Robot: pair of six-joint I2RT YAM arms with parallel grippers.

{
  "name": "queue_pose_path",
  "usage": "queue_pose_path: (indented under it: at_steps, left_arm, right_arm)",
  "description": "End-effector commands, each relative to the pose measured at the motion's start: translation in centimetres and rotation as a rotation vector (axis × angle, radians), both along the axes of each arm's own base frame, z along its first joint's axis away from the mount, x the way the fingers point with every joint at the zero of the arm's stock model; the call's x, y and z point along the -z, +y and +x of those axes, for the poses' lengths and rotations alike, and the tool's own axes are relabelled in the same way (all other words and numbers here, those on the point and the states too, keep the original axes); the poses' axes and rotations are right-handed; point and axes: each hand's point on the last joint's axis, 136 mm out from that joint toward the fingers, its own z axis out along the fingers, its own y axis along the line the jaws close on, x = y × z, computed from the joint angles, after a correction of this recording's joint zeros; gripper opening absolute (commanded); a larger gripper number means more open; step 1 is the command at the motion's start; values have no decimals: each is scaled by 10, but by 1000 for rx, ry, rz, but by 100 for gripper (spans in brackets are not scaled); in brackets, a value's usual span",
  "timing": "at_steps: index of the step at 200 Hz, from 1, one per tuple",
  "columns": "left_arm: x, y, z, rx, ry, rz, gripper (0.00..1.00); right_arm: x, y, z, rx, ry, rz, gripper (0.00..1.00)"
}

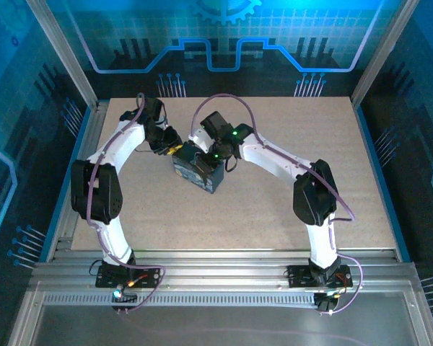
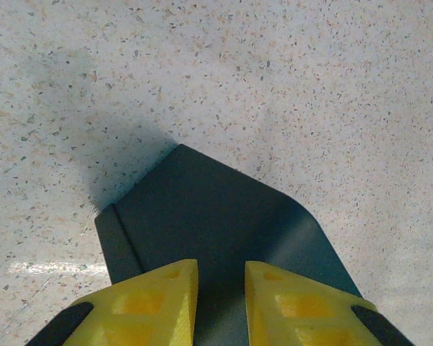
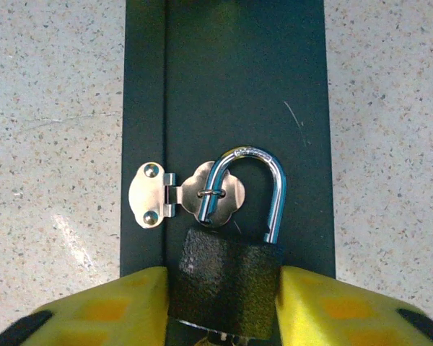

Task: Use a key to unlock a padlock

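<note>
One padlock (image 3: pixel 227 285) (one box (image 3: pixel 231 79)).

- We see the padlock (image 3: pixel 227 277): a dark, rough-textured body, its chrome shackle looped through the metal hasp (image 3: pixel 195 194) on the dark box (image 3: pixel 238 86).

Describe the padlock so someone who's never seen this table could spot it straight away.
Near the middle of the speckled table sits a dark box. A small pale metal clasp is fixed to its face, and the padlock is hooked through that clasp, with the right gripper closed around it. It alone is a rough dark grey block topped by a shiny silver loop.
</note>
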Motion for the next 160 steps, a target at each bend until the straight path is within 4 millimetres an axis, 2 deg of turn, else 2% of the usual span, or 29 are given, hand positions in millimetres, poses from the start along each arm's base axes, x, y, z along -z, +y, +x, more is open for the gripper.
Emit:
queue_pose_path:
  at_steps: [1, 24, 40, 106, 160]
  left_arm:
    - [8, 5, -23, 8, 88, 17, 24]
    - [8, 5, -25, 8, 90, 18, 24]
    - [9, 5, -25, 7, 91, 16, 23]
    - [7, 4, -27, 6, 90, 10, 23]
    - [6, 1, -28, 14, 89, 3, 23]
  right_arm:
    - [9, 0, -6, -4, 70, -2, 35]
    - [5, -2, -10, 11, 142, 76, 27]
    - [-2, 0, -12, 23, 186, 146, 25]
    - [-39, 6, -6, 96, 378, 485, 22]
    - [-50, 9, -1, 123, 472, 612, 22]
